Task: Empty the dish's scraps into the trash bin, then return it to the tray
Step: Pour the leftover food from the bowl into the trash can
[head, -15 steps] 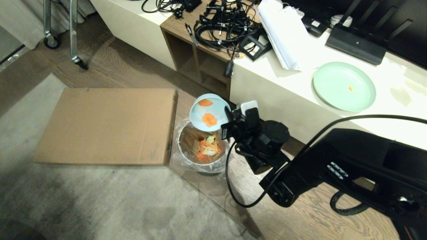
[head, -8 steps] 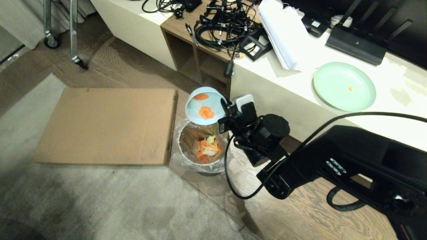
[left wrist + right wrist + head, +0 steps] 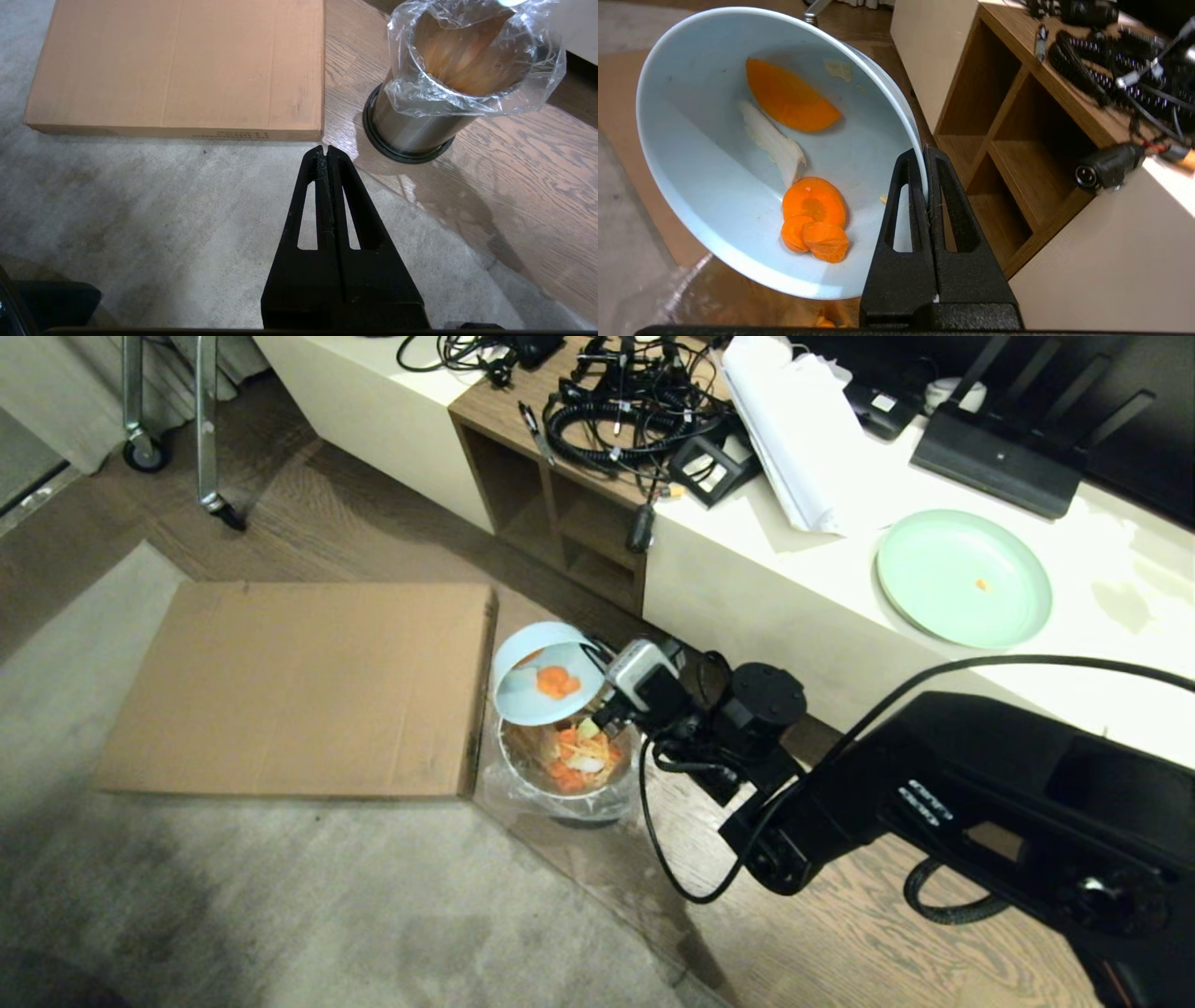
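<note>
since a second ago the right gripper [image 3: 924, 154] has swung the dish [image 3: 540, 673] lower and tipped it further, so its mouth now faces sideways at the edge of the trash bin [image 3: 568, 767]. its fingers are pinched on the dish's rim, with the scraps [image 3: 813, 218] clinging inside. the left gripper [image 3: 326, 151] hangs pressed together above the carpet [image 3: 140, 210], near the cardboard box [image 3: 177, 65].
</note>
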